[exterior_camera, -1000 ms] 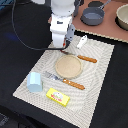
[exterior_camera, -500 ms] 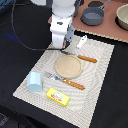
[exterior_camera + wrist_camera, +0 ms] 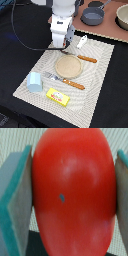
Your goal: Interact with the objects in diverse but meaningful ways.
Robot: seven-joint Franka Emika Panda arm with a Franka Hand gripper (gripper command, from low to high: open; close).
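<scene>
The wrist view is filled by the red tomato (image 3: pixel 70 173), pressed on both sides by the teal pads (image 3: pixel 17 203) of my gripper (image 3: pixel 70 198), which is shut on it. In the exterior view my gripper (image 3: pixel 64 48) hangs low over the far edge of the striped placemat (image 3: pixel 100 85), and the arm hides the tomato. A pale blue cup (image 3: pixel 35 81) and a flat yellow packet (image 3: pixel 58 96) lie at the mat's near corner. Beside the gripper, toward the exterior view's right, lies a small white piece (image 3: pixel 81 41). The dark grey frying pan (image 3: pixel 92 16) sits at the back.
A round beige plate (image 3: pixel 68 66) lies mid-mat, just in front of the gripper. A wooden-handled fork (image 3: pixel 65 81) lies on its near side and a knife (image 3: pixel 86 58) on its far side. A beige bowl (image 3: pixel 122 17) stands at the back right. A black cable loops over the dark table.
</scene>
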